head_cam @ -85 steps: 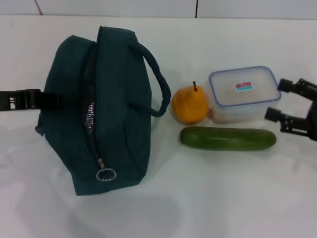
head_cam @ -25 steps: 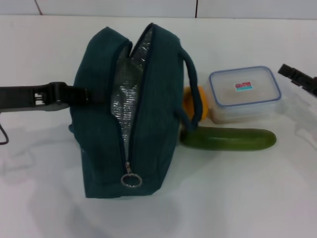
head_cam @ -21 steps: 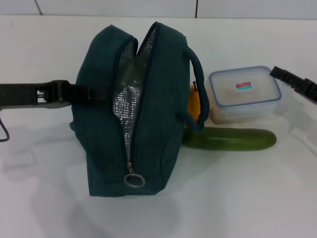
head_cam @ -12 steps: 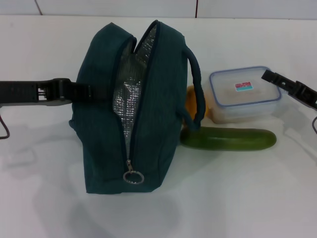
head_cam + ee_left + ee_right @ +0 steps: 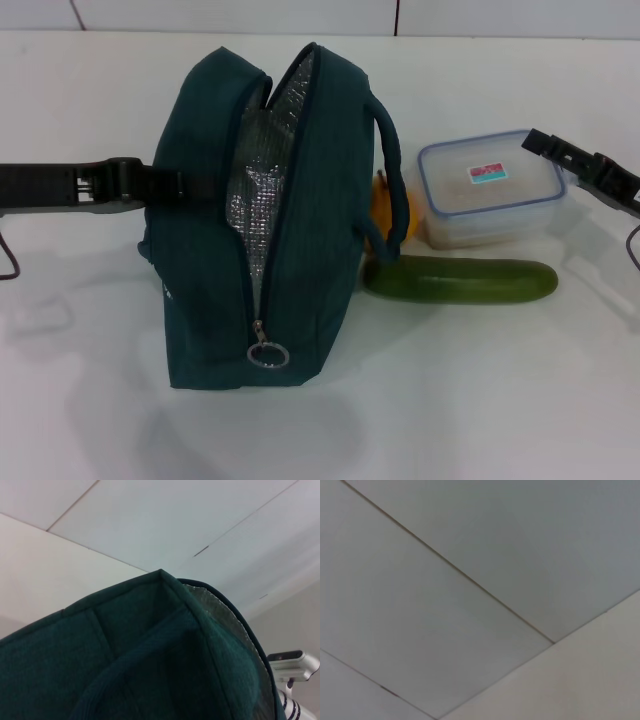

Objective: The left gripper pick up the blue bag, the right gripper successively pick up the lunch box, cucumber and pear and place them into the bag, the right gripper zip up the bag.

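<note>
The blue bag (image 5: 320,200) stands upright on the white table, its zipper open down the top and silver lining showing. My left gripper (image 5: 165,187) reaches in from the left and is shut on the bag's left side; in the left wrist view the bag's fabric (image 5: 125,655) fills the lower part of the frame. The lunch box (image 5: 485,195) sits to the right of the bag. My right gripper (image 5: 548,150) lies over the box's far right corner. The cucumber (image 5: 460,280) lies in front of the box. The pear (image 5: 413,218) is mostly hidden behind the bag's handle.
The zipper's metal ring pull (image 5: 268,355) hangs at the bag's near end. White table surface (image 5: 450,400) stretches in front of the bag and cucumber. The right wrist view shows only pale wall panels (image 5: 470,580) and part of the white table.
The bag, only narrowly open at first, now has its top gaping. Over the last second my right gripper moved left onto the lunch box's right end, and the box shifted slightly left.
</note>
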You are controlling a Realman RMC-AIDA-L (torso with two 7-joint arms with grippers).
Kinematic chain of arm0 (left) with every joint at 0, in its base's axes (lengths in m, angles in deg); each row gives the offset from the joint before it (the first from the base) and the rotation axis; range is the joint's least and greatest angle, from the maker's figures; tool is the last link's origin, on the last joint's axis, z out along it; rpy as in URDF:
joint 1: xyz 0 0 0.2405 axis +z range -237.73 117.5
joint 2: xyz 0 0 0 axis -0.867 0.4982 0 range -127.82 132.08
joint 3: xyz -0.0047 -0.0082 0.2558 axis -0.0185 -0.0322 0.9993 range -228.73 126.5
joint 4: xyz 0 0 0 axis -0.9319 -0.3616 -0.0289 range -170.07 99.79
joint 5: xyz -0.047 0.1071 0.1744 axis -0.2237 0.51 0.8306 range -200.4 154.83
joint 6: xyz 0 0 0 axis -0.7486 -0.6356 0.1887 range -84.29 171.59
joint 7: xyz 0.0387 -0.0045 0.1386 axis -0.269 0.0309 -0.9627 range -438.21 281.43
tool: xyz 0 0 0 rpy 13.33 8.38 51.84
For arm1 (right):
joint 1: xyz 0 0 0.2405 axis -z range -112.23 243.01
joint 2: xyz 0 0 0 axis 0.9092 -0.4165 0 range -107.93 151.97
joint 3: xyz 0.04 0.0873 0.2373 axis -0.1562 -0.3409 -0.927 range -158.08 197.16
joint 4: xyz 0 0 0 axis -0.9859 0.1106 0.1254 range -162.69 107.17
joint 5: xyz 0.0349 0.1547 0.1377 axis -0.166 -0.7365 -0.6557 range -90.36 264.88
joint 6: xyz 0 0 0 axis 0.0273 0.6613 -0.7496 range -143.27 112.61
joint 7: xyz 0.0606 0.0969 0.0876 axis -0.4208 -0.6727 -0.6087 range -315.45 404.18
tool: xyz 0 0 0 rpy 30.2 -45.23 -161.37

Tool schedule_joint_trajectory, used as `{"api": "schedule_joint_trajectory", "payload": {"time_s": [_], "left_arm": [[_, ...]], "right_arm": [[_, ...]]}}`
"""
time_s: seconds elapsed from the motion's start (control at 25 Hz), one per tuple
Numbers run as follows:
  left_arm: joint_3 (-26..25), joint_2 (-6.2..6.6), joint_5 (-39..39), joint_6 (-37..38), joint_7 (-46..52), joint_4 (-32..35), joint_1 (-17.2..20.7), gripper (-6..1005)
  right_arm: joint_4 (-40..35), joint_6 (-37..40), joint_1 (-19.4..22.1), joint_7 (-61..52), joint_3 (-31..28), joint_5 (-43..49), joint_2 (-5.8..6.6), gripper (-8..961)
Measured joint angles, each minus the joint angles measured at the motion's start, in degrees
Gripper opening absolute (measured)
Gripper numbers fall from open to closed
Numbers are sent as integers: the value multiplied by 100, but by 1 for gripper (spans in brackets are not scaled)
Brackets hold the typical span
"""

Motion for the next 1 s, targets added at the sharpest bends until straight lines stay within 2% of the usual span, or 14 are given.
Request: {"api": "schedule_joint_trajectory", "payload": {"time_s": [0.44, 0.72, 1.0], "left_arm": [[0, 0, 4, 0, 1, 17, 30, 39], [0, 0, 4, 0, 4, -6, 11, 39], [0, 4, 4, 0, -6, -13, 1, 39]], "right_arm": [[1, 501, 113, -525, -27, -2, 19, 710], [58, 536, 158, -606, -57, -8, 2, 663], [143, 549, 153, -627, -58, -22, -6, 481]]}}
